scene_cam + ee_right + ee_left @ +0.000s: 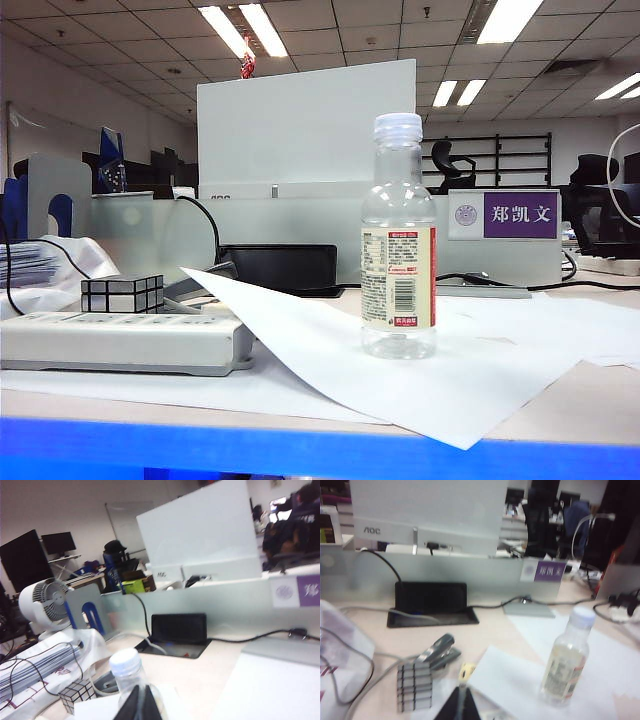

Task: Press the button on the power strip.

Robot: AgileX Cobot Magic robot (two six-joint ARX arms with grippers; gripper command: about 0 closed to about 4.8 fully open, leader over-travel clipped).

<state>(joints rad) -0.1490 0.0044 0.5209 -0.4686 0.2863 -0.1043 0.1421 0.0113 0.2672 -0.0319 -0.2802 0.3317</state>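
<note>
left gripper (461, 706) hovering above table, tips pressed together | right gripper (141, 705) likewise, hanging by bottle (398, 240) | risk: arm descending toward power strip (120, 342) missing its button, striking mirror cube (122, 294), toppling bottle

A: Where are the arms?

B: Neither shows in the exterior view. Each wrist view catches only dark fingertips at its edge.

A: The left gripper (461, 706)?

B: Raised, on the near side of the mirror cube (414, 687), tips together, no gap showing.

A: And the right gripper (141, 706)?

B: Raised, on the near side of the bottle (131, 676), tips likewise pressed together, holding nothing.
</note>
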